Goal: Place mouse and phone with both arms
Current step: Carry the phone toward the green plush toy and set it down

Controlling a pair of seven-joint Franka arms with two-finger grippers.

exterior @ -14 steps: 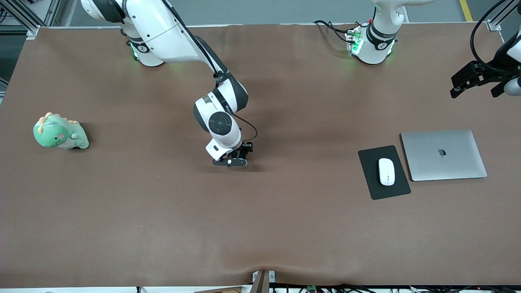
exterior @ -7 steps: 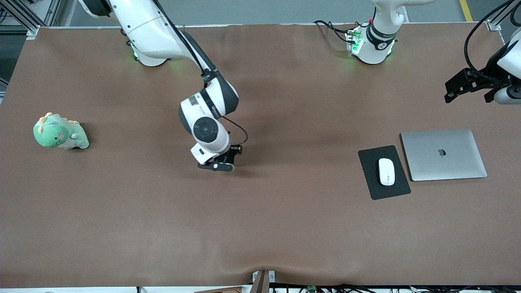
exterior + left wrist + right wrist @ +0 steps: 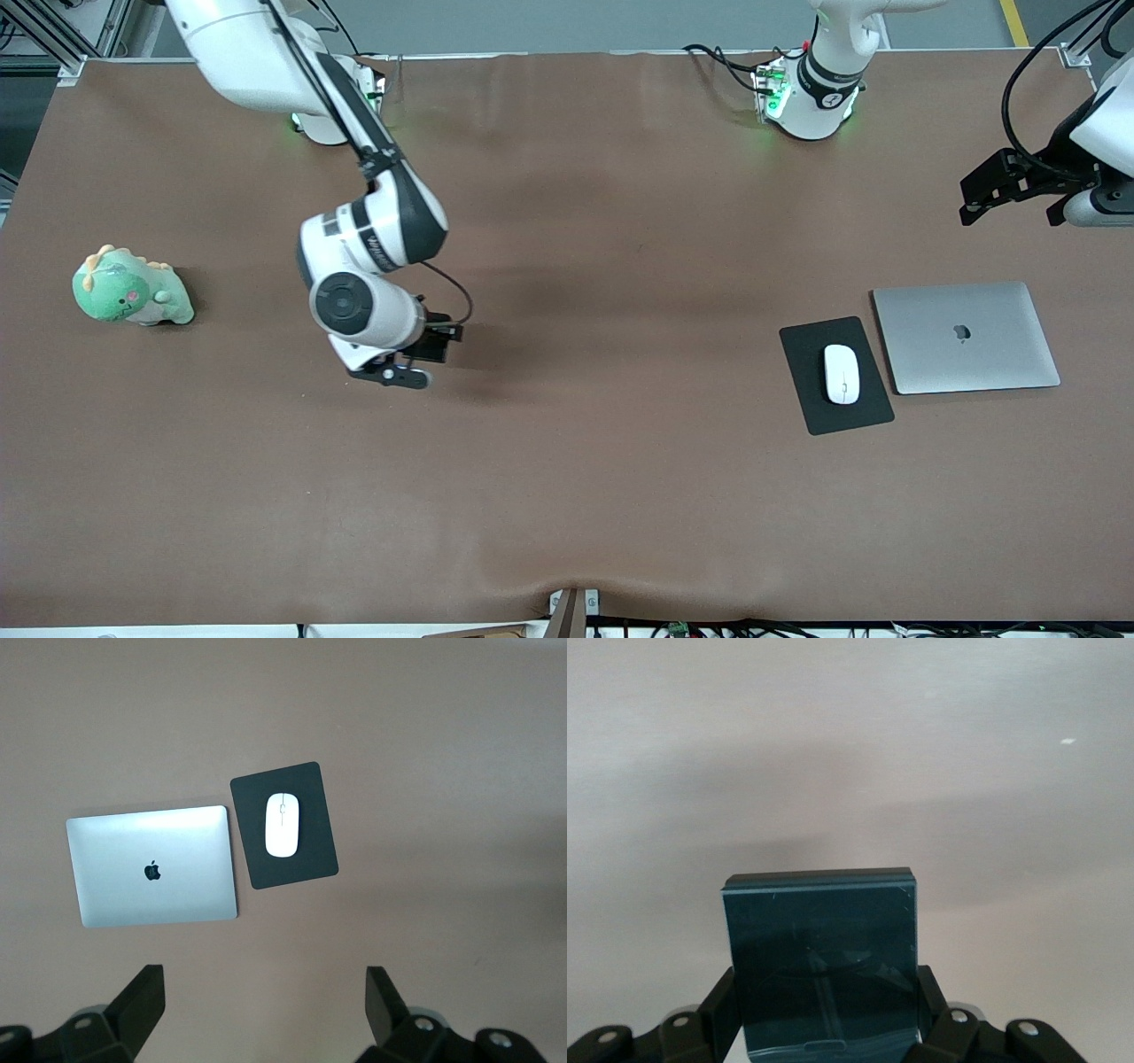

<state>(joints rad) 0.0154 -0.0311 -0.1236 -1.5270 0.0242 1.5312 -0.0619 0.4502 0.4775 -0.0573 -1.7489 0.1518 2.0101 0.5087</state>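
Presently, the phone is gripped between the fingers of the right gripper, projecting past their tips, and is carried above bare brown table toward the right arm's end, with a green plush toy well apart from it. The mouse is seen resting on a black mouse pad, just beside a closed silver laptop. The left gripper is held high with its fingers spread wide and empty, over the table near the laptop.

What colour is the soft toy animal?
Green with orange spikes, clearest in the front view.
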